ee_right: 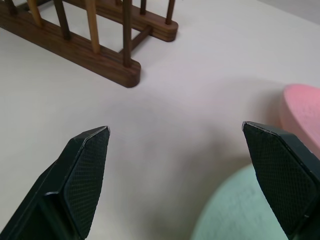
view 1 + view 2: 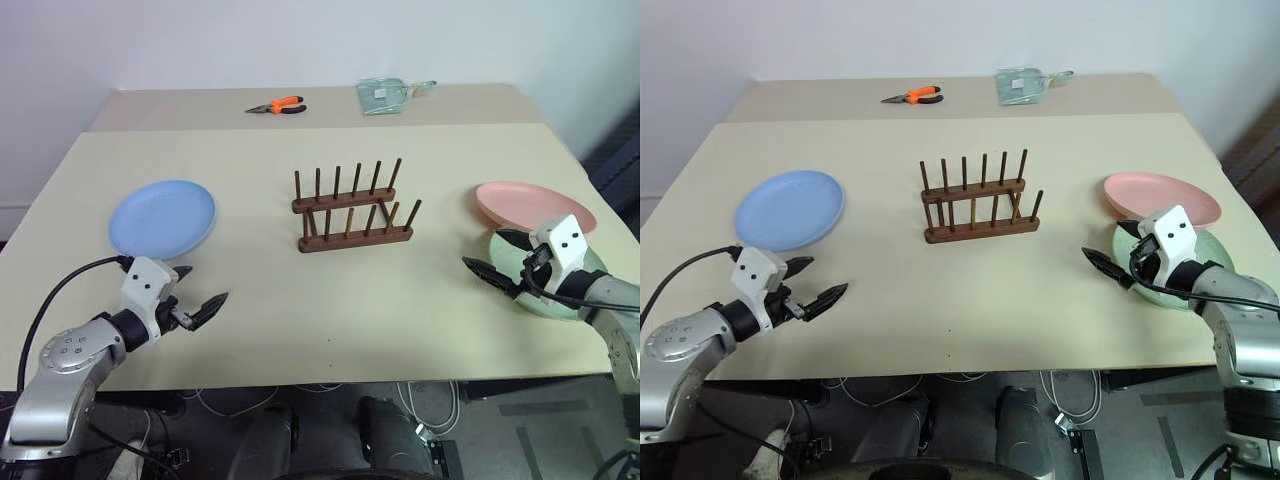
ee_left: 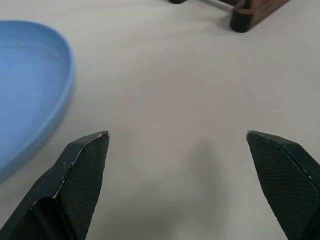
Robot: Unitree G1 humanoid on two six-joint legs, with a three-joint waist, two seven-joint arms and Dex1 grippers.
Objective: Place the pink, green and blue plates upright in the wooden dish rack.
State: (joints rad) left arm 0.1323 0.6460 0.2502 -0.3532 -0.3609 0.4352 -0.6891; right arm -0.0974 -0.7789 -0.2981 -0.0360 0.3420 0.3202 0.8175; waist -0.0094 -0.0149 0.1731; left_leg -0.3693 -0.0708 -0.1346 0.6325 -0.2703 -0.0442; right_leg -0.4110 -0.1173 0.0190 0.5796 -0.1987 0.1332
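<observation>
Both hands are being held low over the surface [image 2: 330, 300], and nothing is being carried by either: the left hand [image 2: 197, 291] is spread wide with bare tabletop between its fingers, and the right hand [image 2: 1108, 252] is spread just as wide, its fingers hovering at the left edge of the green plate [image 2: 1200, 285]. Just beside the left hand the blue plate [image 2: 162, 216] is lying flat, while on the right the pink plate [image 2: 530, 205] is resting partly over the far edge of the green one. The wooden dish rack [image 2: 352, 208] is standing between the two sides, well apart from all the plates, with its slots unfilled. The plates are being judged as light, stiff and matte, so little slipping is expected; a thin raised rim is being offered as the only hold, and a pinch across that rim at the near edge is being judged the likeliest grasp, with a tilt needed to bring each plate upright. Counted: three plates, one of each colour; one rack with two rows of six pegs each; one pair of orange-handled pliers [image 2: 278, 106] and one clear packet [image 2: 388, 95] lying on the far surface.
</observation>
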